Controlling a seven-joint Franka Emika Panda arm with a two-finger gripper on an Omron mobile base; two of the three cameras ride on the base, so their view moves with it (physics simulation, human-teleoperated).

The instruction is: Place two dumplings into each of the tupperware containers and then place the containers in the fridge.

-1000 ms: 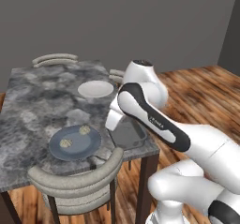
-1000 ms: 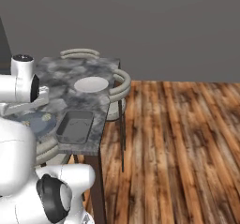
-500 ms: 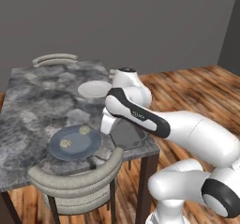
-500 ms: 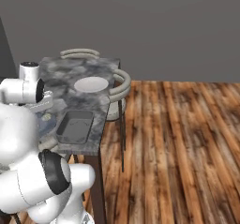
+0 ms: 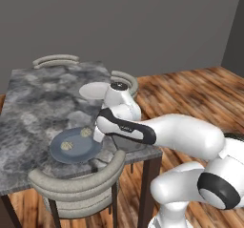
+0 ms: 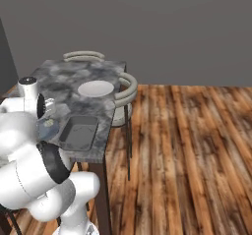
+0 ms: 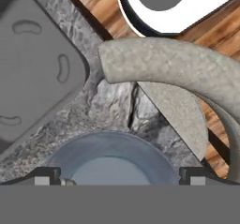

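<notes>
Gripper [image 7: 120, 174]: fingertips set wide apart, nothing between them, poised over the near rim of the blue-grey plate [image 5: 76, 148].
Dumplings [image 5: 86, 132]: two on that plate, one toward the arm, one at its middle; the other two are not made out.
Dark grey tupperware container [image 6: 78, 132]: empty, just beside the plate on the marble table [image 5: 33, 98].
Chair back [image 7: 154, 63]: curved, close beside the plate.
Risk: descending here, the fingers probably meet the plate rim or the chair rather than a dumpling.
</notes>
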